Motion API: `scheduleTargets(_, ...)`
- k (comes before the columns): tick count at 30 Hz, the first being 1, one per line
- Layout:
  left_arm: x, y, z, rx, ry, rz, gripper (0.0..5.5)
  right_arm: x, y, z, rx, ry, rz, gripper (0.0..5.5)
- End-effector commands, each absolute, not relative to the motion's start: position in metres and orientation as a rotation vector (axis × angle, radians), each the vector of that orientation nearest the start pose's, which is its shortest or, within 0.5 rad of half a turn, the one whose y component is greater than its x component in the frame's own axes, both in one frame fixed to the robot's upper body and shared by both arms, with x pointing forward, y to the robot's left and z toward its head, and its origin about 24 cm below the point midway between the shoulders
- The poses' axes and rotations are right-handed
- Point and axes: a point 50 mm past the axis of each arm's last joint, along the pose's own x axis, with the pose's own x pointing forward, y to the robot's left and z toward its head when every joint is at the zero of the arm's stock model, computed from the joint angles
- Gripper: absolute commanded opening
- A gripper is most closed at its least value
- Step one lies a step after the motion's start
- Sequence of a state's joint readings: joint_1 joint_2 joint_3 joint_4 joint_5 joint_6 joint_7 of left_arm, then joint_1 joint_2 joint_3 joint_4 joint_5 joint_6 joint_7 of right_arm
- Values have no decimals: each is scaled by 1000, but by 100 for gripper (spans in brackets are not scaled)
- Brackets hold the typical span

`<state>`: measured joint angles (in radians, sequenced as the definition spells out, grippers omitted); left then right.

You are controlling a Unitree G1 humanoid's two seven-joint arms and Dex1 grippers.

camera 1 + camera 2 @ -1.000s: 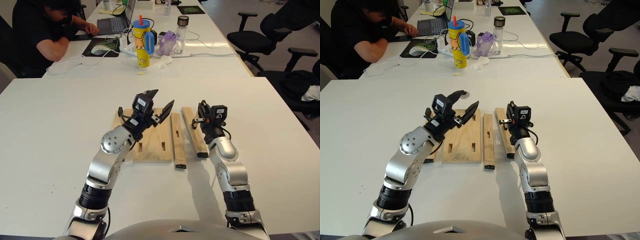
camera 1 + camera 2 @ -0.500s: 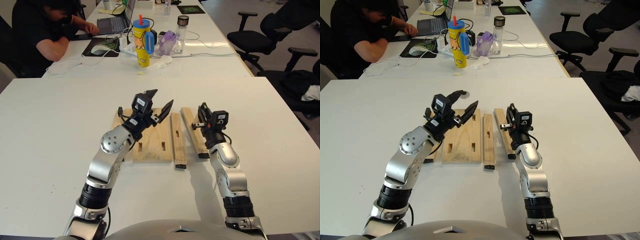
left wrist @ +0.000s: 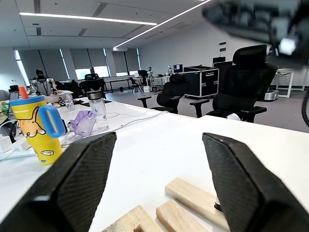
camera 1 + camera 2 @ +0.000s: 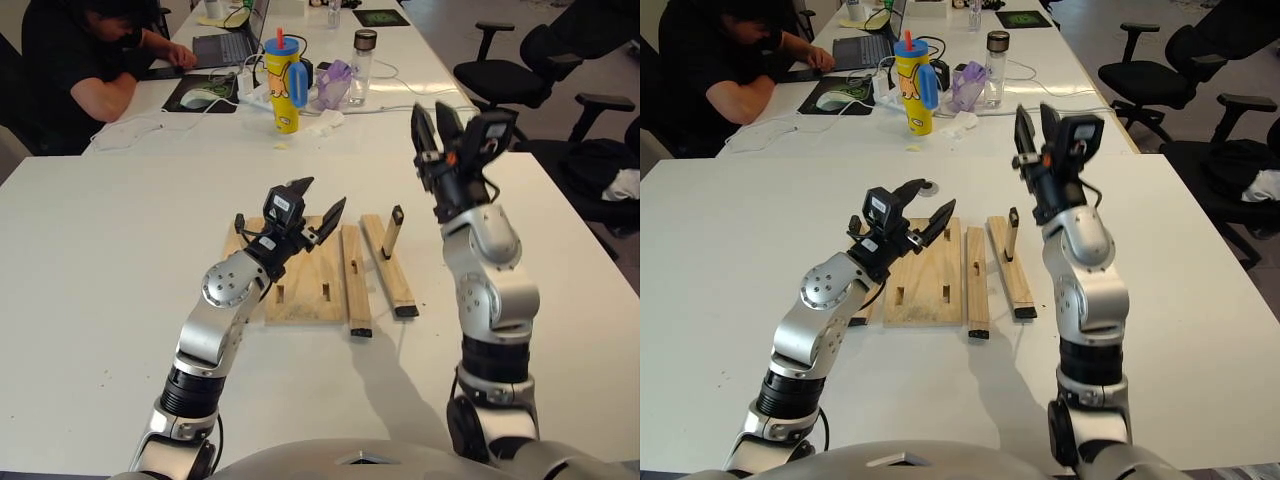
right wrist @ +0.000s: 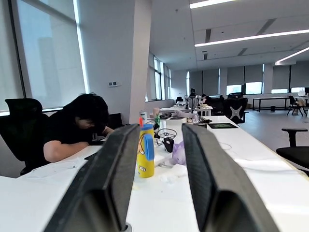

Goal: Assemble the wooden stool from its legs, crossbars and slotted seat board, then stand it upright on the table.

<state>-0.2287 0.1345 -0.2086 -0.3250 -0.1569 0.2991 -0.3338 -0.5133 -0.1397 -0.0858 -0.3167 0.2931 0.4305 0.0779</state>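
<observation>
Trouble could start with the short piece [image 4: 393, 231], which stands up from near the middle of the right bar [image 4: 398, 285]. I think a small bump would knock it over or send it sliding on the table [image 4: 100, 260]. You also risk pushing the seat board [image 4: 300, 285] if you lower the left gripper [image 4: 326, 194] too fast, because the board lies flat with nothing to hold it. A shove there could knock the middle bar [image 4: 355, 280], which lies just beside the board. The stool is not built yet: every part lies near the middle of the table, and only one slot has a part in it that I can see. Your left gripper hangs just over the far end of the board with its fingers [image 3: 84, 183] spread wide, and it holds nothing. Your right gripper [image 4: 430, 112] is high above the bars, pointing up, with its fingers [image 5: 108, 183] a little apart, and it is empty too.
</observation>
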Motion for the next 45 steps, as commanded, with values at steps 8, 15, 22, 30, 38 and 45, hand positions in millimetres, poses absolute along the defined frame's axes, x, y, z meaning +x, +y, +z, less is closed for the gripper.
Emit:
scheduleTargets(8,268,83,136,37,-203,-639,329,325,-130,203,49,-282,244,160)
scheduleTargets(15,270,81,137,31,-209,-640,329,309,-141,50,19,414,191,160)
scheduleTargets(22,270,82,137,32,-213,-634,329,330,-135,122,45,55,232,160)
scheduleTargets(30,270,79,135,29,-211,-637,329,318,-125,215,5,-453,284,160)
scheduleTargets(38,266,80,150,39,-302,-640,329,326,-143,88,-25,207,152,160)
scheduleTargets(45,232,118,193,171,-572,-399,329,329,-140,138,20,-74,165,160)
